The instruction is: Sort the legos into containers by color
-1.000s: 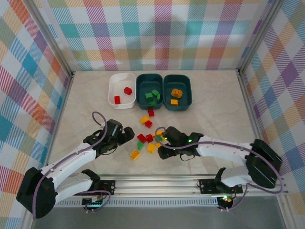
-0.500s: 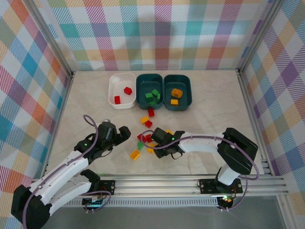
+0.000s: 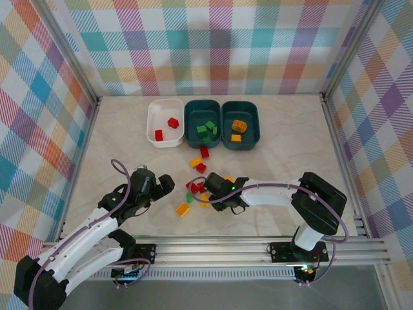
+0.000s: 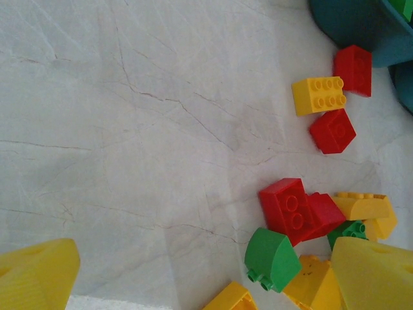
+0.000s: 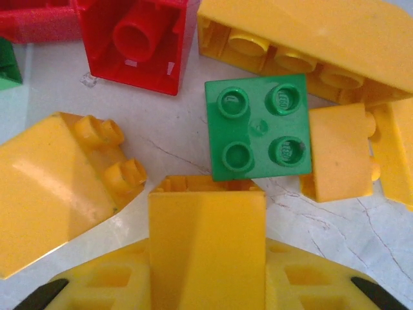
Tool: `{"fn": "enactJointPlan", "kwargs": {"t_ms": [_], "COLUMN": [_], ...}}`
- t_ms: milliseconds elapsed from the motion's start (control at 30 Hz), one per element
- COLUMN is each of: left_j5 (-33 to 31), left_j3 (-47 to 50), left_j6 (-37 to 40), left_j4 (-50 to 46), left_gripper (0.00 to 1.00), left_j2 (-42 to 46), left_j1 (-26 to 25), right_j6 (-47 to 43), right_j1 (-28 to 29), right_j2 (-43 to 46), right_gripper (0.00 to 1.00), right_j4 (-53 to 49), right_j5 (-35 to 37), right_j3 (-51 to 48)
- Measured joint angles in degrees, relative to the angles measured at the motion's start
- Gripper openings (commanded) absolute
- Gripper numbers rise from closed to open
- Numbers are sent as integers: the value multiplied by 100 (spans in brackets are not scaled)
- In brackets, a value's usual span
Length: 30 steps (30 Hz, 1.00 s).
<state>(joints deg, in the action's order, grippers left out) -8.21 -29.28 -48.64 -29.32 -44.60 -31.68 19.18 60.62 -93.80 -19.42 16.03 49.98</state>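
Loose legos lie in a cluster mid-table (image 3: 200,186), with a yellow one (image 3: 182,208) apart to the left. The white tub (image 3: 155,116) holds two red bricks; the middle teal tub (image 3: 193,126) holds green ones and the right teal tub (image 3: 251,126) orange ones. My right gripper (image 3: 210,192) is low in the cluster, shut on a yellow brick (image 5: 206,226), with a green four-stud brick (image 5: 260,127) just ahead of it. My left gripper (image 3: 160,184) stands open left of the cluster, its yellow fingers (image 4: 35,274) wide apart, with a green rounded brick (image 4: 274,257) and a red brick (image 4: 288,205) ahead.
A red hollow brick (image 5: 139,42), a long yellow brick (image 5: 303,39) and a sloped yellow brick (image 5: 58,194) crowd round the right fingers. A yellow brick (image 4: 318,95) and two red ones lie nearer the tubs. Metal frame rails and checked walls bound the table.
My right gripper has slid left into the cluster and its elbow has swung inward. My left gripper has drawn back slightly to the left.
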Motion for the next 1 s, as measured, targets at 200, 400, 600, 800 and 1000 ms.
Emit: {"fn": "enactJointPlan", "kwargs": {"t_ms": [200, 400, 600, 800, 1000], "left_j5": [-2, -42, 199, 413, 455], "left_j3": [0, -2, -142, -629, -741], "left_j6": [0, -4, -83, 61, 90], "left_j4": [-59, -22, 111, -76, -234], "left_gripper": [100, 100, 96, 95, 96], "left_j2": [9, -136, -1095, -1733, -1735], "left_j1": [0, 0, -20, -251, -420], "right_j6": [31, 17, -22, -61, -201], "right_j1": [-4, -894, -2691, -3668, -3849], "right_j2": [837, 1587, 557, -1285, -2479], "right_gripper": [31, 31, 30, 31, 53], "right_j4": [-444, -866, -553, -490, -785], "right_j5": [155, 332, 81, -181, -201], "right_j3": [-28, 448, 1801, 3165, 4280]}}
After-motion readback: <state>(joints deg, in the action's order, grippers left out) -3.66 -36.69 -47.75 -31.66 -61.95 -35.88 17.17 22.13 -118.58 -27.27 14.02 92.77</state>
